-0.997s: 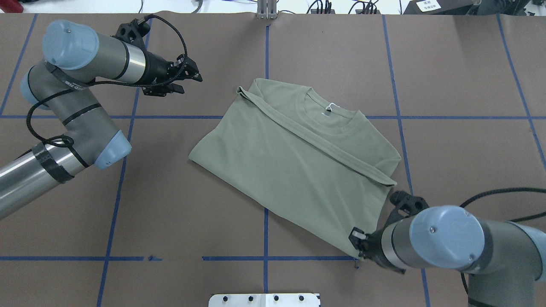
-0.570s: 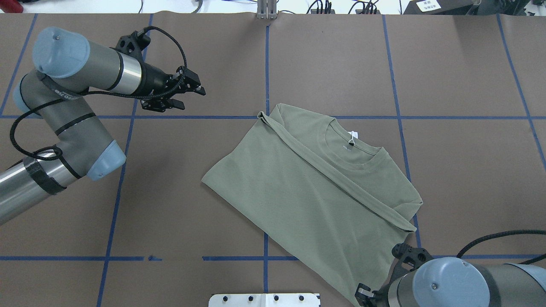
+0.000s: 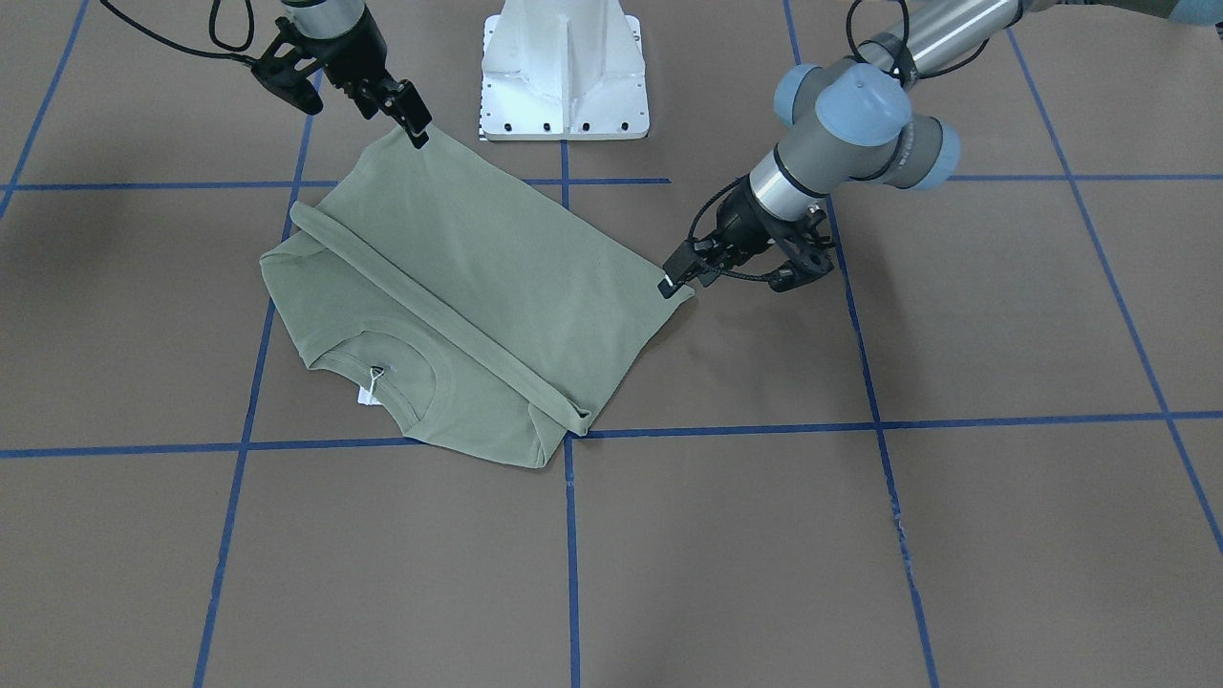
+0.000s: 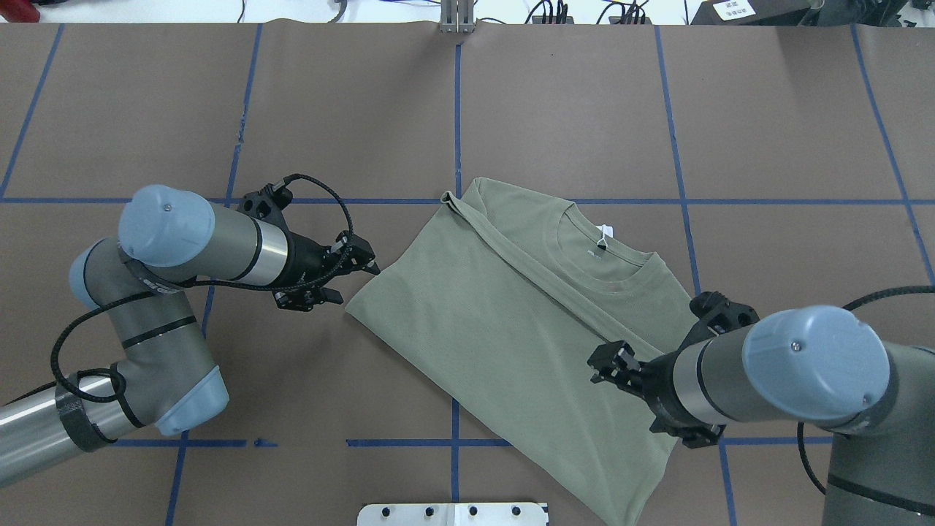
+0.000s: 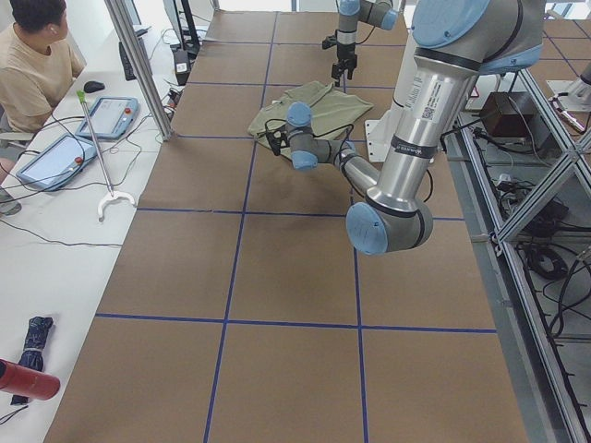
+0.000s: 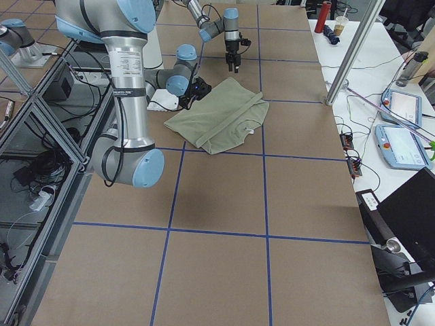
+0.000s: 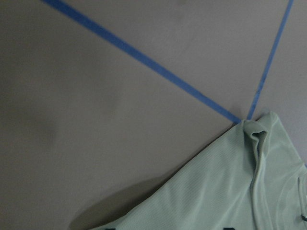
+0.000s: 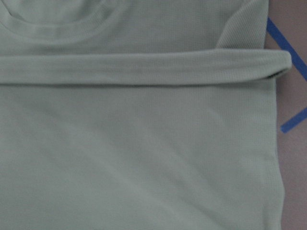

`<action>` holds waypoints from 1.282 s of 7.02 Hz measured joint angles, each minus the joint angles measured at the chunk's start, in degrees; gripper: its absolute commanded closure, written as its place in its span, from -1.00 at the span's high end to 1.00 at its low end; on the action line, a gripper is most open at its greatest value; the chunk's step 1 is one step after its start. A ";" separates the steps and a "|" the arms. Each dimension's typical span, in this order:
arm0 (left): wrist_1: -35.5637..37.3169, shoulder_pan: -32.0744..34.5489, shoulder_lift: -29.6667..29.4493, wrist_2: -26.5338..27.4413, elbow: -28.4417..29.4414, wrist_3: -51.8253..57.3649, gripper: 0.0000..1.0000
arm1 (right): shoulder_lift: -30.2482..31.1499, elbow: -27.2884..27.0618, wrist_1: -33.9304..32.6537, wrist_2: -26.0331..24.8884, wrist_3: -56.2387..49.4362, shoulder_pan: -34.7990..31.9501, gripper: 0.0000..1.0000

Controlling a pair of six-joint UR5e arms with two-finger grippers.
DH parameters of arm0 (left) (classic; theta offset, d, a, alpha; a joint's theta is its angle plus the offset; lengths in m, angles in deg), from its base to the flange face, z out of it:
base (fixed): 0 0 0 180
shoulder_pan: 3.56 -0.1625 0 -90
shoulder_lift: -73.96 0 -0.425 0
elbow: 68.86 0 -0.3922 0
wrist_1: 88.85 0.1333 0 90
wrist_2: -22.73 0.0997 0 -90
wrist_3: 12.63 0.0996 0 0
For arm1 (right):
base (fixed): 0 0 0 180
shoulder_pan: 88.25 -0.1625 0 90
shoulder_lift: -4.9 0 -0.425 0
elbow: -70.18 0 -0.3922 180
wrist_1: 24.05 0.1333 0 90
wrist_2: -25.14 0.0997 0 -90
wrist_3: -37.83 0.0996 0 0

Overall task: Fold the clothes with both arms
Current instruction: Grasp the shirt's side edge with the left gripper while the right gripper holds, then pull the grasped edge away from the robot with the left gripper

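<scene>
Though it hovered afar, left gripper now reaches shirt corner.

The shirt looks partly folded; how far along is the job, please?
Done: the bottom hem lies folded up across the shirt below the collar. In hand: the left end effector is at its side corner, the right end effector above it. Left: folding the body.

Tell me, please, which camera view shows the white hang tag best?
The overhead exterior view: the white hang tag lies unobstructed inside the collar of the shirt. The front-facing view shows it too, at the collar's edge; the side views render it too small; the wrist cameras miss it.
</scene>
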 measured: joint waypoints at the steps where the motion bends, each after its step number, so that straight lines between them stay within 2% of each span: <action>1: 1.64 -1.18 -0.25 1.69 0.08 -0.34 0.58 | -0.57 0.43 0.00 -0.17 -0.11 -1.89 1.00; 4: 2.59 -2.57 -0.40 3.69 0.90 -0.48 0.56 | -0.84 1.29 0.00 -0.35 -0.20 -3.06 1.00; 6: 2.91 -2.98 -0.37 4.04 1.20 -0.49 0.44 | -0.83 1.68 0.00 -0.38 -0.25 -3.21 1.00; 8: 3.02 -3.17 -0.38 4.08 1.68 -0.49 0.18 | -0.83 1.95 0.00 -0.38 -0.26 -3.22 1.00; 9: 3.03 -3.20 -0.35 4.09 1.88 -0.48 -0.24 | -0.80 2.00 0.00 -0.38 -0.26 -3.22 1.00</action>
